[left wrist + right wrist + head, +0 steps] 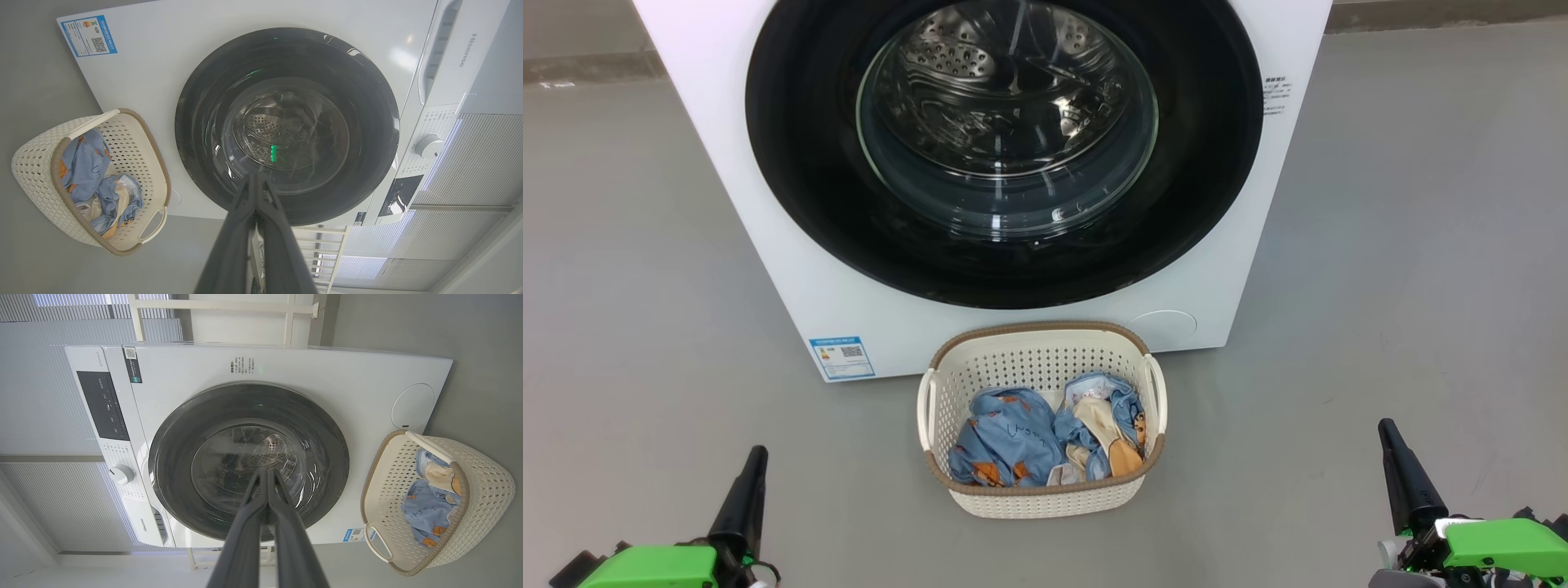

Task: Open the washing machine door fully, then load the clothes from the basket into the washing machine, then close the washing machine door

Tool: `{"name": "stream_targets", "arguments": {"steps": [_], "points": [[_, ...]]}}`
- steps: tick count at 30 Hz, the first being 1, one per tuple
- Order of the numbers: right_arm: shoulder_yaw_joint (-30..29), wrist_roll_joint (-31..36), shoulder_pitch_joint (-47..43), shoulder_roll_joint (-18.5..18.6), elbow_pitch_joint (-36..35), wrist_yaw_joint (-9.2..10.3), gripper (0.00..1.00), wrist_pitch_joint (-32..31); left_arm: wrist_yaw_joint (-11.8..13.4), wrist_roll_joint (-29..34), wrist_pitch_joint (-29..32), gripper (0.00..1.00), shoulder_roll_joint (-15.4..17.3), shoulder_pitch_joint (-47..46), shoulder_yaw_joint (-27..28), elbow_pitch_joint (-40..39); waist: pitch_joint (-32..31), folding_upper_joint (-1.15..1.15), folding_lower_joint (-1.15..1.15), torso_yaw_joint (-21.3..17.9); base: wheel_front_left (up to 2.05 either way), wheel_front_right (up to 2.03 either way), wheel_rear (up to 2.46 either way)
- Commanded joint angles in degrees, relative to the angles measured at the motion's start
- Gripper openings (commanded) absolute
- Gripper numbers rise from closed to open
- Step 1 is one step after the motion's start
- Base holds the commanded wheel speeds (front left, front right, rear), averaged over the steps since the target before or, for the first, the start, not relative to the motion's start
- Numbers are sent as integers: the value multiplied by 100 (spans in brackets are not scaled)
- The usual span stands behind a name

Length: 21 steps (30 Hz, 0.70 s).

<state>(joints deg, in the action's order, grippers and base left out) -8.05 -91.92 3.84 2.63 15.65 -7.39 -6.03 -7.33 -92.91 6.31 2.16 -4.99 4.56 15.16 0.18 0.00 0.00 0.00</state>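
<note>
Items listed left to right, head view.

1. Left gripper (757, 457): lower left, above the grey floor (621, 269). Its 2 dark fingers are pressed together to a single point, with nothing between them. It sits well apart from the basket. In the left wrist view the joined tips point at the door glass.

2. Blue label sticker (843, 357): on the lower left corner of the machine front.

3. Washing machine (768, 212): white, front-loading, standing on the floor at centre and facing the camera.

4. Washing machine door (800, 163): round and black-rimmed, slightly ajar. The steel perforated drum (980, 57) is visible through the clear bowl window.

5. Basket (1037, 330): cream with a brown rim and 2 side handles. It stands upright on the floor just in front of the machine, below the door.

6. Clothes (1013, 441): light-blue and cream garments with orange-brown prints, all lying crumpled inside the basket.

7. Round cover (1164, 325): white, on the lower right of the machine front, just behind the basket.

8. Right gripper (1388, 433): lower right, with its 2 fingers closed tip to tip and holding nothing. It is well apart from the basket. In the right wrist view it points at the door.
</note>
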Motion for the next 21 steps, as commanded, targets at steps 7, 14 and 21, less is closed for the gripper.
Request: {"name": "stream_targets", "arguments": {"steps": [7, 14, 21], "points": [[155, -27, 235, 25, -163, -10, 0, -45, -15, 76, 20, 0, 72, -120, 198, -112, 0, 0, 0, 0, 0, 0, 0], [155, -27, 235, 25, -163, -10, 0, -45, -15, 76, 19, 0, 72, -120, 198, -112, 0, 0, 0, 0, 0, 0, 0], [155, -27, 235, 25, -163, -10, 0, -45, -15, 76, 19, 0, 72, -120, 198, -112, 0, 0, 0, 0, 0, 0, 0]]}}
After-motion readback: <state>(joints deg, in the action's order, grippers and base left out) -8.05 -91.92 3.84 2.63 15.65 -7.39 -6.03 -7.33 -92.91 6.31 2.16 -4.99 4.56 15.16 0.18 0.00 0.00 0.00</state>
